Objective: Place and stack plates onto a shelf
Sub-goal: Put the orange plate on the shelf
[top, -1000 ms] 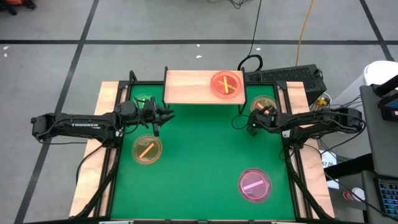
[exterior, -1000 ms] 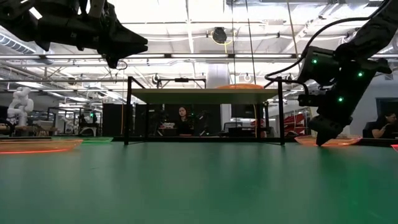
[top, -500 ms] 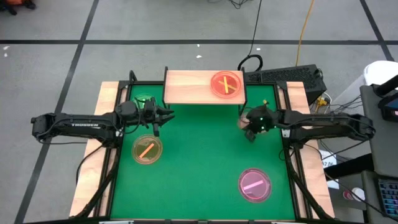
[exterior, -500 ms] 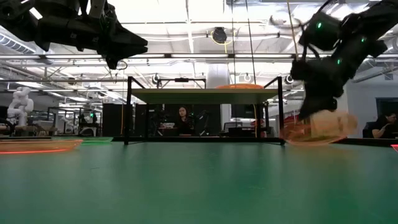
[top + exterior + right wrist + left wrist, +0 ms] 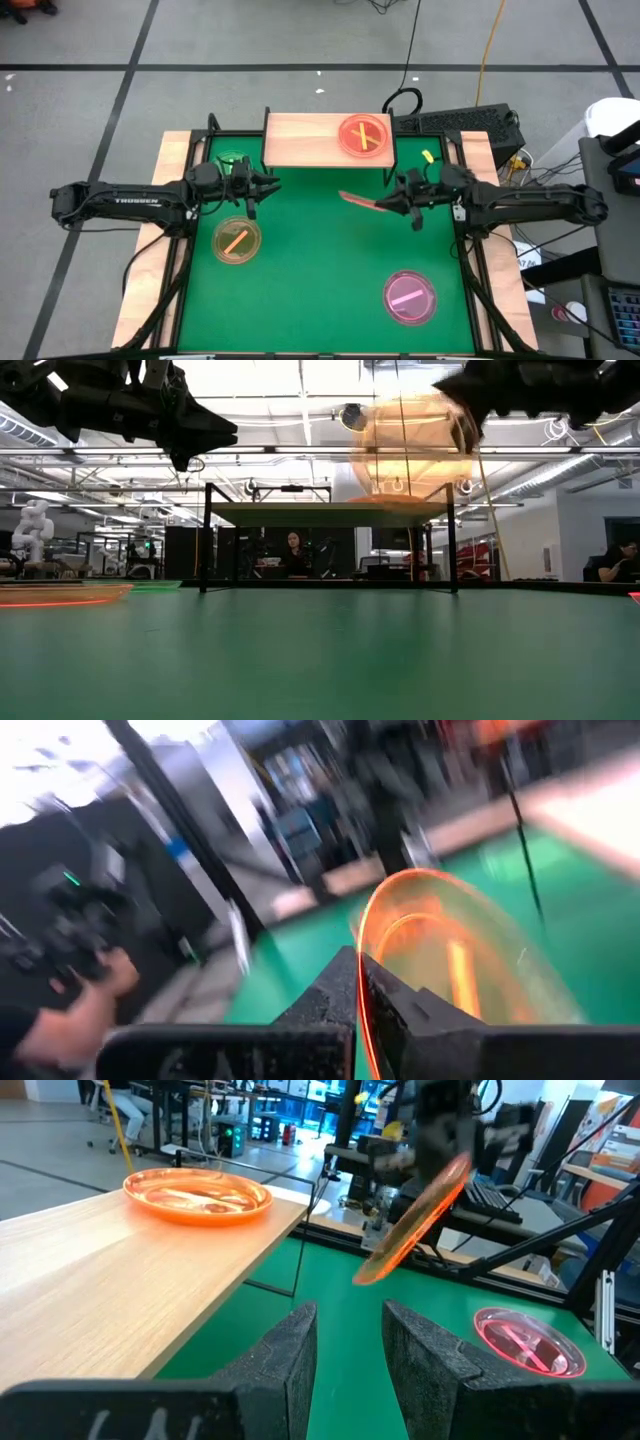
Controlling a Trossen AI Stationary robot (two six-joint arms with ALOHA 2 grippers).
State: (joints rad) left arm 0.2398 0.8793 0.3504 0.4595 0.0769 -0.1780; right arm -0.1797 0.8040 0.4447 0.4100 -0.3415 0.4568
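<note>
Right gripper [image 5: 402,203] pinching the rim of an amber plate [image 5: 362,201], carried clear of the tabletop [image 5: 320,270]. From the gripper the plate sticks out toward the left arm, tilted steeply; the left wrist view shows it nearly edge-on [image 5: 420,1210], hanging aslant. The right wrist view has the rim clamped between the two fingers [image 5: 400,1010], disc [image 5: 450,960] standing out ahead of them. The shelf [image 5: 300,140] lies just past the gripper on the far side of the tabletop, its near edge close to the carried plate; an orange plate [image 5: 363,135] with a yellow stripe already sits at the shelf end nearest this arm. Judgement: the move ahead turns on this — the plate must level out and rise above the board, then go either onto that orange plate or onto bare wood farther along toward the left arm. Right arm is the nearer. Left gripper [image 5: 268,184] hangs just off the shelf's other end, fingers spread [image 5: 290,1350], holding nothing. On the tabletop, below and behind the left gripper: an amber plate [image 5: 236,240] and a green one [image 5: 232,162]. A pink plate [image 5: 410,297] rests well toward the front from the right gripper.
</note>
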